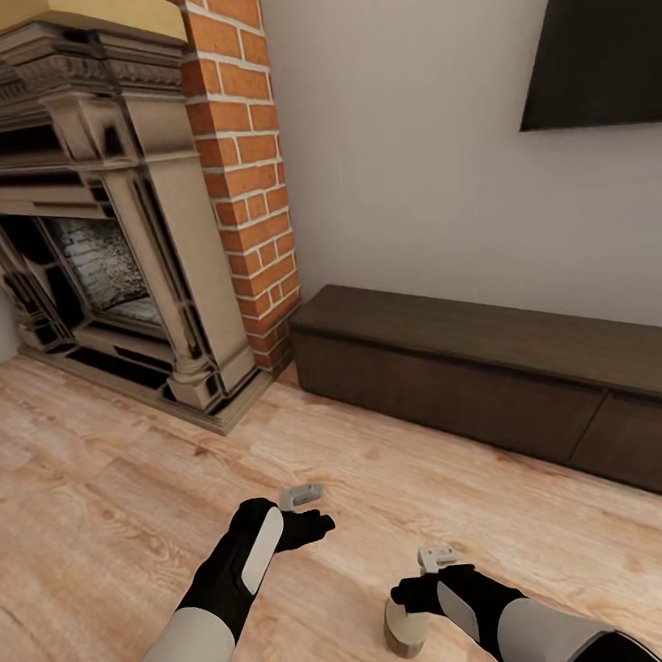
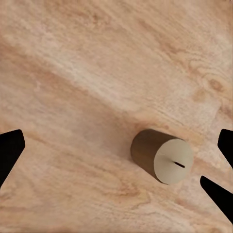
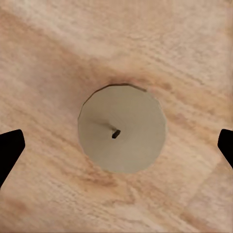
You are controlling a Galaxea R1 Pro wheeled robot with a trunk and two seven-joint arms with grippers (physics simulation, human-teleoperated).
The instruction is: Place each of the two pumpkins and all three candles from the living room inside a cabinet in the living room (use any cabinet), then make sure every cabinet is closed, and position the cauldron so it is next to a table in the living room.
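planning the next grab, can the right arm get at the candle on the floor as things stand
Probably yes. The right tool hangs right above the upright candle, jaws spread wide to either side, with bare wood floor around it and nothing in between.

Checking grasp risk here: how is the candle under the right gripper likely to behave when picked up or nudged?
The candle is a short, wide cylinder standing upright on the floor, so probably stable; knocked over, it could roll. Its smooth sides may slip.

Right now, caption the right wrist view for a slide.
Open right pincer poised directly above an upright candle on the wood floor.
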